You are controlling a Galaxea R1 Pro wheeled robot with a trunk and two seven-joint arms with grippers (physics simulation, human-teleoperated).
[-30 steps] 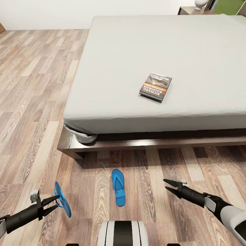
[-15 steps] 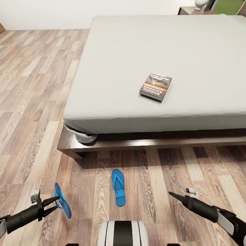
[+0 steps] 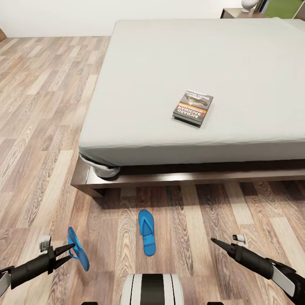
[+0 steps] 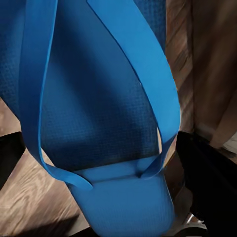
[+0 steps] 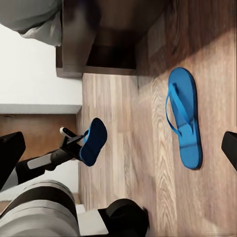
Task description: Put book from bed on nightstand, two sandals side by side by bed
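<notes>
I look down at the bed [image 3: 190, 63], and the book [image 3: 193, 107] lies flat on the grey mattress, up at about 1 o'clock from my base. It is not on a nightstand yet, so that job is not begun. A nightstand [image 3: 241, 12] peeks out past the far corner of the bed at about 1 o'clock, well apart from the book. One sandal [image 3: 146, 232] lies flat on the floor [image 3: 42, 127] at 12 o'clock, near the bed frame, with its toe end pointing to the bed. I think this one sits about where it should be. The other sandal [image 3: 79, 249] is at about 10 o'clock, up off the floor and standing on its edge. My left claw [image 3: 70, 253] grasps it by the middle, with one finger on each side of the sole. From the left wrist I see the blue strap and sole [image 4: 98, 123] right up close. My right claw [image 3: 217, 243] holds nothing and hangs over the floor at about 2 o'clock; its fingers are wide open. From the right wrist I see both sandals [image 5: 184, 118] well apart. So I think I must put the held sandal down just beside the flat one. Then the book is left to do.
</notes>
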